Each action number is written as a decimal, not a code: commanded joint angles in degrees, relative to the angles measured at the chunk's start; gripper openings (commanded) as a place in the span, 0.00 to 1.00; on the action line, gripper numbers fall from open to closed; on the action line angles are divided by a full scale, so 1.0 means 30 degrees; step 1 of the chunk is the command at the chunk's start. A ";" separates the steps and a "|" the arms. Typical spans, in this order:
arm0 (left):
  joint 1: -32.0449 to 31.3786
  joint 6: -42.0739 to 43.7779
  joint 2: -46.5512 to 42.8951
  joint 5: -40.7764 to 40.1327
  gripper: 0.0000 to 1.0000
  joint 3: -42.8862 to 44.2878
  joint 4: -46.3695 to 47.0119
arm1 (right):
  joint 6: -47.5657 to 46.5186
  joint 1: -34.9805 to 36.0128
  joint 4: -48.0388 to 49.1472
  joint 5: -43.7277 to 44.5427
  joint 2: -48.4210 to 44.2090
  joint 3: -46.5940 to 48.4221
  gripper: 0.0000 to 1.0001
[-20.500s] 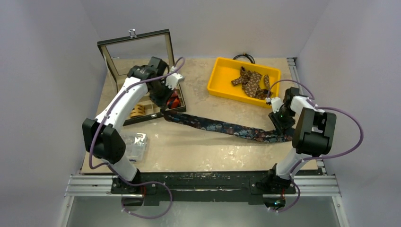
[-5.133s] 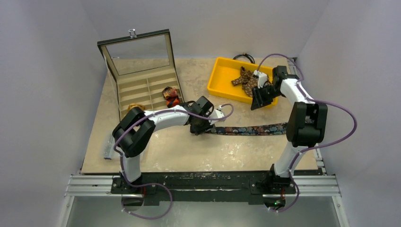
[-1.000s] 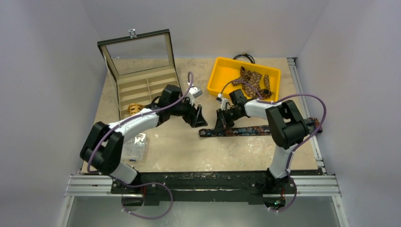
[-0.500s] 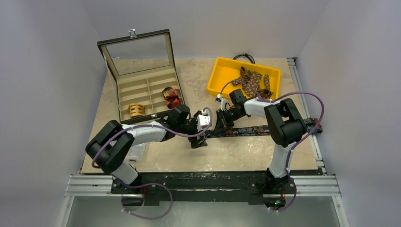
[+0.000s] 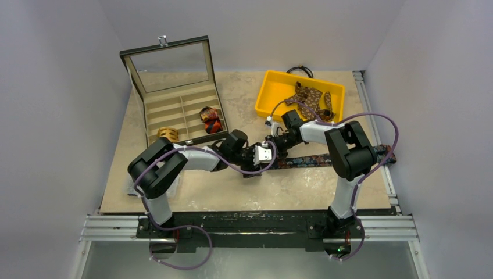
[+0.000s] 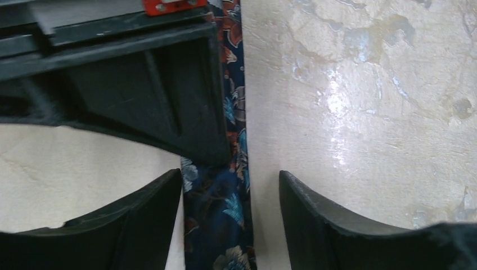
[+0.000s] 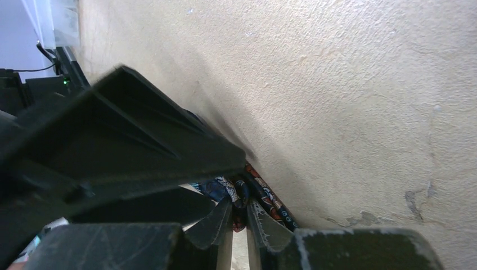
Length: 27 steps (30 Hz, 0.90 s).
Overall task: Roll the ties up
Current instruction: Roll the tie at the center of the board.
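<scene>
navy floral tie (image 5: 325, 159) flat on table (image 5: 232, 192) right of centre, left gripper (image 6: 230, 183) spread open astride it, right gripper (image 7: 239, 216) pinched on its edge just beside, brown tie (image 5: 311, 100) bunched in yellow bin (image 5: 270, 107)

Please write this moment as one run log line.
step: roll dark navy floral fabric tie | left gripper: open, straddling tie | right gripper: pinching tie
</scene>
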 commanded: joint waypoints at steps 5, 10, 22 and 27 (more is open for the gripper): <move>-0.0508 0.1789 0.0946 -0.0936 0.40 0.0914 -0.0529 | -0.0299 -0.0042 -0.0890 -0.0776 -0.0610 0.0847 0.25; -0.0513 0.2081 0.0905 -0.1303 0.32 0.0675 -0.1061 | -0.0179 -0.0278 -0.1031 -0.0987 -0.0719 0.0857 0.24; 0.1283 -0.0953 -0.2729 0.0681 0.60 -0.1564 -0.0872 | -0.1672 -0.0294 -0.1113 0.1431 0.0476 0.0775 0.00; 0.1587 -0.1100 -0.2842 0.0450 0.59 -0.1562 -0.1617 | -0.1698 -0.0278 -0.1005 0.1927 0.0652 0.0511 0.00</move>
